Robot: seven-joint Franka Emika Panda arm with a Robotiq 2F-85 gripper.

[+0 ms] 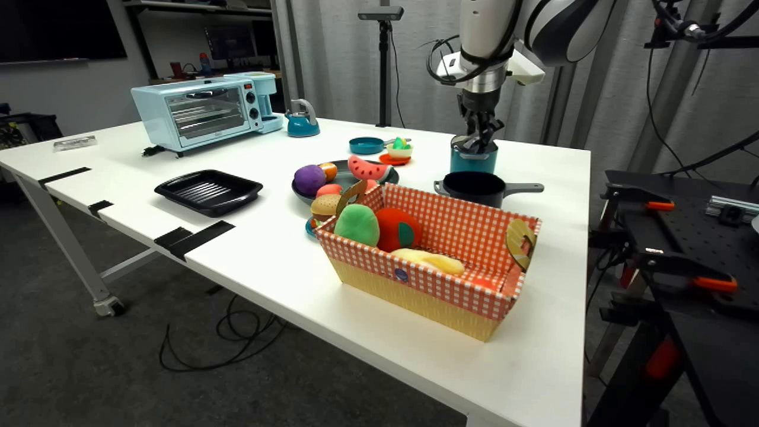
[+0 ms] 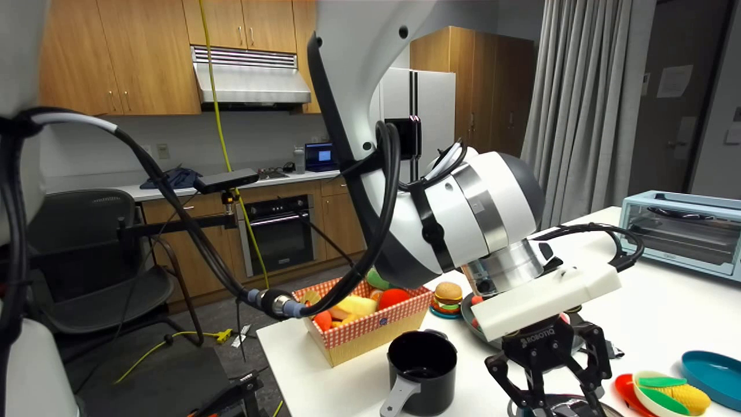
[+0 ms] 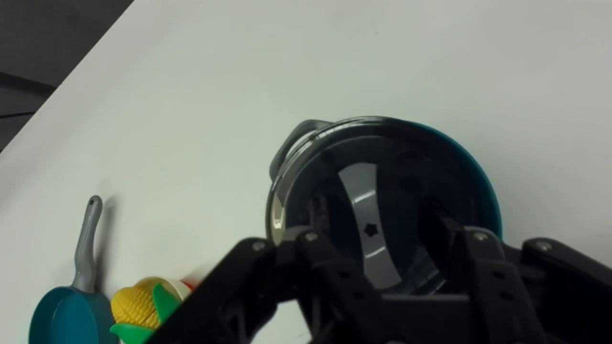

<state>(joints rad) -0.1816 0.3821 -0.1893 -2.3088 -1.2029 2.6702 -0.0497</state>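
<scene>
The gripper (image 3: 375, 208), fingers parted and gripping nothing, is hanging right over the blue pot (image 1: 473, 160) near the tabletop (image 1: 557, 284) edge by the curtain (image 1: 344, 65), the grey strip (image 3: 371, 217) of its lid (image 3: 401, 160) running between the fingers.

The pot (image 1: 474, 163) is teal, the basket lining (image 1: 453, 216) red-checked.

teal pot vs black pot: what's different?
Top: the teal pot has a clear lid over it; the black pot is open.
Handles: the black pot has a long handle; the teal pot shows a loop, no long handle.
Shared: both stand upright on the table.
</scene>
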